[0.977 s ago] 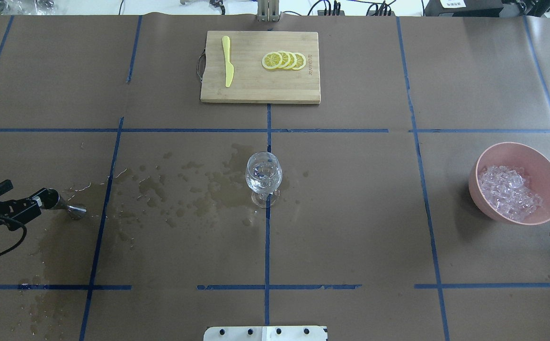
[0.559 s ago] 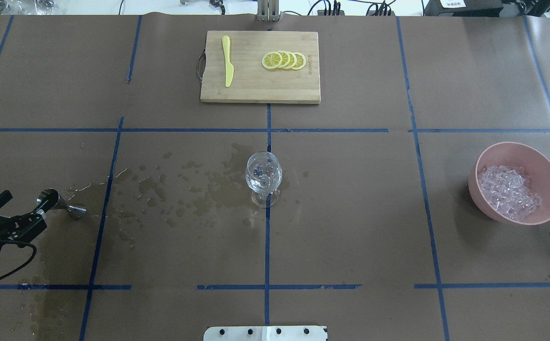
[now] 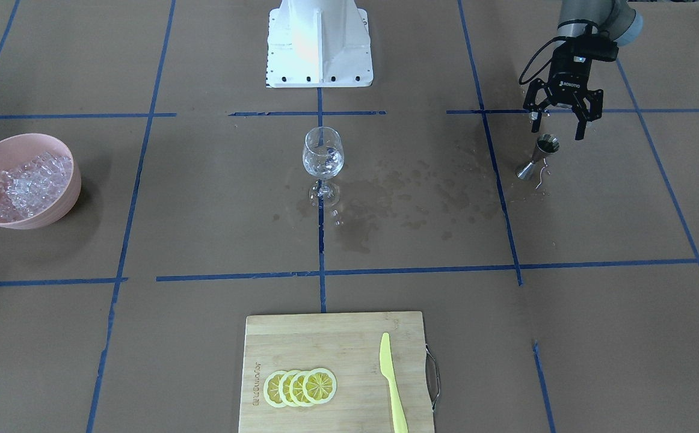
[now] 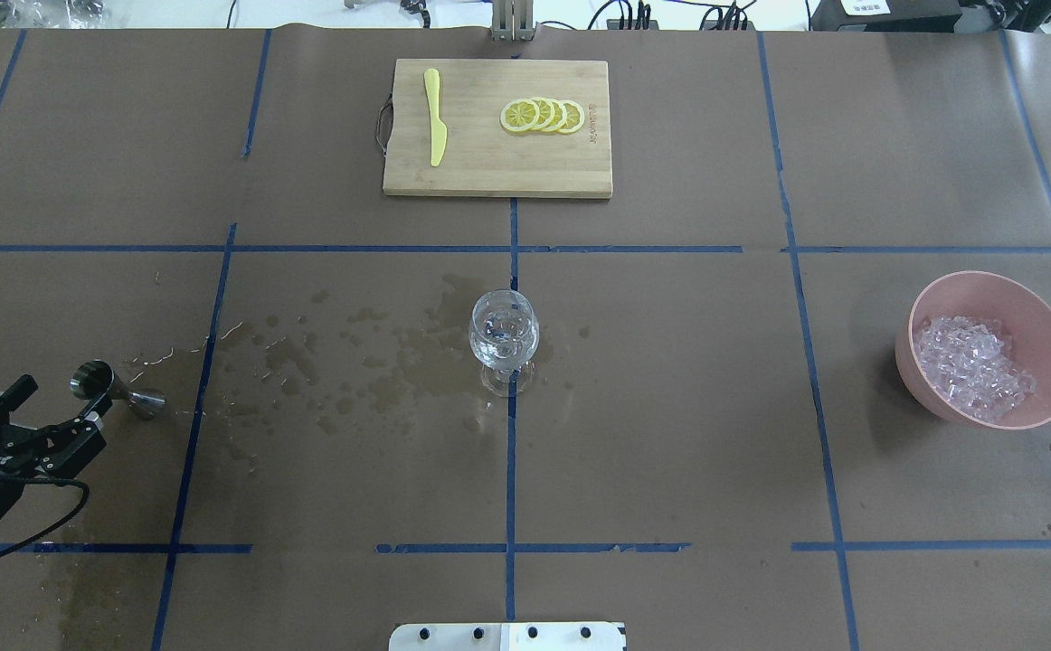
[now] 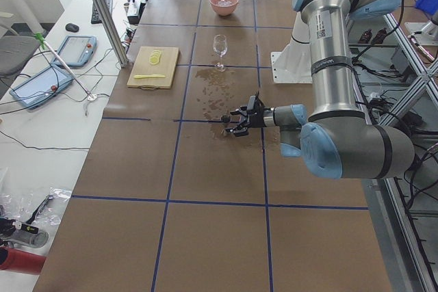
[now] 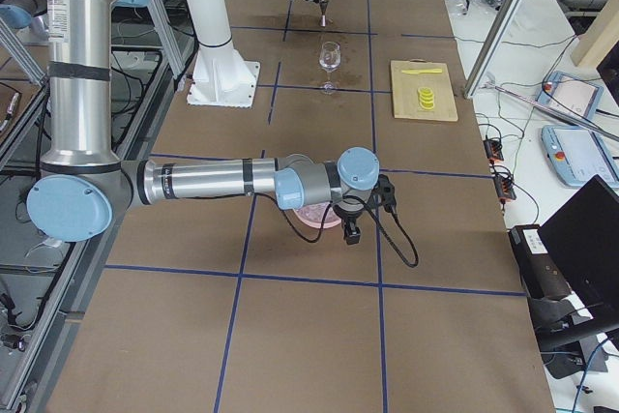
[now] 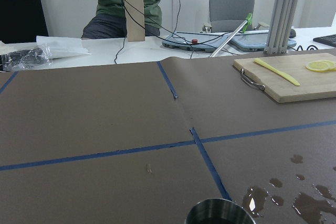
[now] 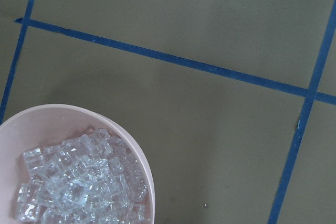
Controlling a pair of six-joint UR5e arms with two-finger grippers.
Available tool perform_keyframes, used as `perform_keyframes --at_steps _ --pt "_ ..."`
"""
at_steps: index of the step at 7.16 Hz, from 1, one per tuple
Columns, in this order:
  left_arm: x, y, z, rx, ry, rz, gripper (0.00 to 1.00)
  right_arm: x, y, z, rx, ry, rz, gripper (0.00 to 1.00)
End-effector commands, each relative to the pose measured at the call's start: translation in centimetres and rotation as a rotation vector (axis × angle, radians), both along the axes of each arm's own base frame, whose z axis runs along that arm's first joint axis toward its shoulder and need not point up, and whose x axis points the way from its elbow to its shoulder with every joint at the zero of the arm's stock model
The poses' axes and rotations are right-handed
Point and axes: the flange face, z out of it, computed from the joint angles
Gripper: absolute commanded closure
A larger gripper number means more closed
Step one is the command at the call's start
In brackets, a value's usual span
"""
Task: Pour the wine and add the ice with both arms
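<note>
Now you see the left gripper point(image 3: 557, 131) with its fingers wide apart and nothing between them. It hangs low over the table point(image 4: 670, 407), on the robot's side of the jigger point(image 3: 539, 157) and not touching it. The jigger point(image 4: 118, 391) stands upright by itself, at the robot's far left, and its rim point(image 7: 219, 211) shows at the bottom edge of the left wrist view. For the right gripper point(image 6: 350, 232) you get only the exterior right view, where it is above the bowl and hides most of it, but its fingers are wide open. The glass point(image 4: 504, 339) stands upright in the middle of the table, on the blue tape line. The wine point(image 3: 323, 161) is a small clear amount low in the glass and is hard to see. Dark wet stains point(image 4: 372, 362) spread on the table between the glass and the jigger. The ice point(image 4: 973, 366) is all in a heap inside the pink bowl point(image 4: 1036, 312) at the robot's right, well apart from the glass; the right wrist view shows the cubes point(image 8: 79, 187) from close above. On the far side from the robot lies the board point(image 4: 480, 163), with lemon slices point(image 4: 542, 116) and a yellow knife point(image 4: 436, 117) on it.
</note>
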Motion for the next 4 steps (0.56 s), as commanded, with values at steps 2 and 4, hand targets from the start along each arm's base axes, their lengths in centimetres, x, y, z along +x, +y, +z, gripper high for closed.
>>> perform_keyframes --at_steps 2,4 --pt "4.2 -0.1 0.8 0.019 0.009 -0.041 0.01 0.0 0.0 0.1 -0.001 0.000 0.001 0.00" --pt "5.5 -0.4 2.5 0.038 -0.021 -0.096 0.01 0.0 -0.1 -0.1 0.003 -0.001 0.001 0.00"
